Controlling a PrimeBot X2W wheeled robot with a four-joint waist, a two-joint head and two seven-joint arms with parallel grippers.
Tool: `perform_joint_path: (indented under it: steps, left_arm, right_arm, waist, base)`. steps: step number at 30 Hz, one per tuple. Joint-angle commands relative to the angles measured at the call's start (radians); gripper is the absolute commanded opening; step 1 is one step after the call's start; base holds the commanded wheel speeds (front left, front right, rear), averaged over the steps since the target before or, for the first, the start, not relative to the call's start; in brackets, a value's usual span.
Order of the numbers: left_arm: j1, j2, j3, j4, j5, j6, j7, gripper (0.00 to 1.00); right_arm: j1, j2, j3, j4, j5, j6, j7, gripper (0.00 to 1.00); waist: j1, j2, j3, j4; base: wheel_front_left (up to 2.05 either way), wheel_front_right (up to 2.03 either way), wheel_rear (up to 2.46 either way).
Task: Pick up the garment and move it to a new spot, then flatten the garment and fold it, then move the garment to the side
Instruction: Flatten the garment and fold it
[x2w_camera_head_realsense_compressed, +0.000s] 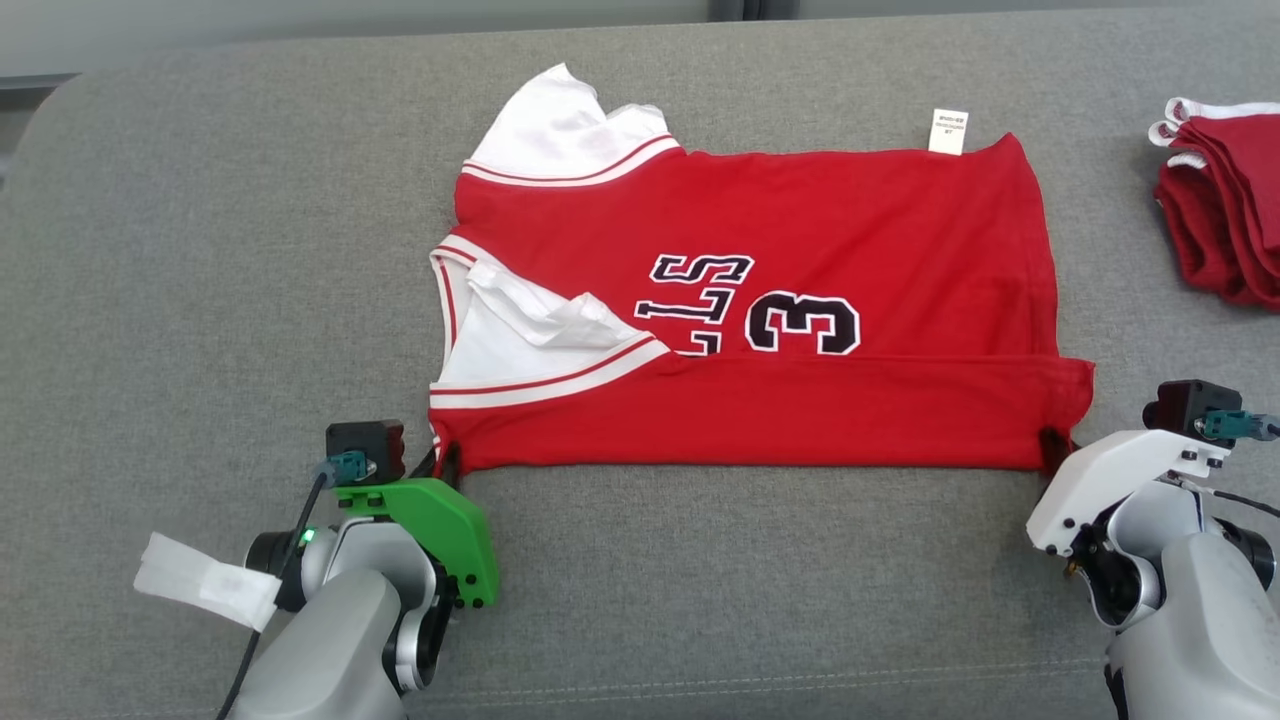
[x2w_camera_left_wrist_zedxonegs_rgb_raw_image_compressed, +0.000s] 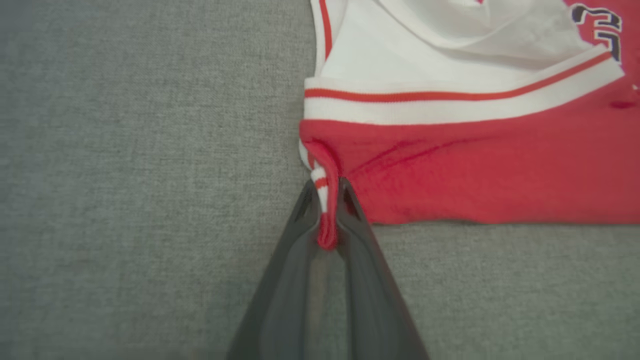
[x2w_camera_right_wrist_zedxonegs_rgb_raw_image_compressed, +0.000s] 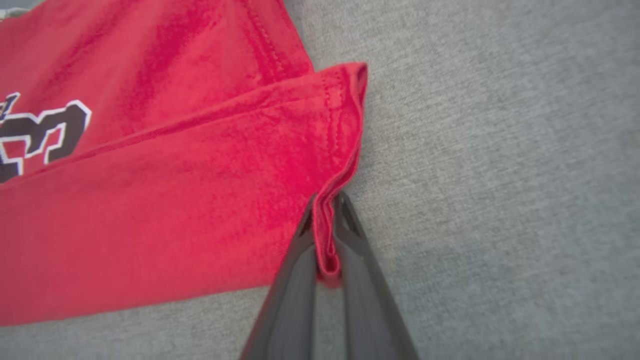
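Note:
A red jersey (x2w_camera_head_realsense_compressed: 800, 240) with white trim and a dark number lies spread sideways on the grey cushion, its near long edge folded over onto the body. My left gripper (x2w_camera_head_realsense_compressed: 447, 462) is shut on the near left corner of the jersey (x2w_camera_left_wrist_zedxonegs_rgb_raw_image_compressed: 480, 170), pinching a red and white strip between its fingers (x2w_camera_left_wrist_zedxonegs_rgb_raw_image_compressed: 305, 235). At the opposite end, my right gripper (x2w_camera_head_realsense_compressed: 1050, 445) is shut on the near right hem corner of the jersey (x2w_camera_right_wrist_zedxonegs_rgb_raw_image_compressed: 200, 200), red fabric squeezed between its fingers (x2w_camera_right_wrist_zedxonegs_rgb_raw_image_compressed: 360, 250). A white label (x2w_camera_head_realsense_compressed: 948, 131) sticks out at the far edge.
A pile of folded red garments (x2w_camera_head_realsense_compressed: 1225, 200) sits at the far right of the grey cushion (x2w_camera_head_realsense_compressed: 220, 260). The cushion's back edge runs along the top, with open grey fabric to the left of the jersey and in front of it.

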Motion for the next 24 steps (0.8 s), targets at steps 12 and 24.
perform_joint_path:
  steps: [12, 24]
  left_arm:
    - [0.146, 0.048, -0.001, -0.073, -0.033, 0.033, 0.015, 0.00]
    - [0.297, 0.121, -0.002, -0.275, -0.049, 0.115, 0.063, 0.00]
  right_arm:
    - [0.132, -0.001, -0.058, -0.089, 0.030, -0.002, 0.073, 0.00]
    - [0.247, -0.003, -0.113, -0.257, 0.061, -0.002, 0.153, 0.00]
  waist:
    - [0.0000, 0.0000, -0.114, 0.017]
    - [0.0000, 0.0000, -0.152, 0.016]
  base:
    - [0.00, 0.00, 0.00]
    - [0.00, 0.00, 0.00]
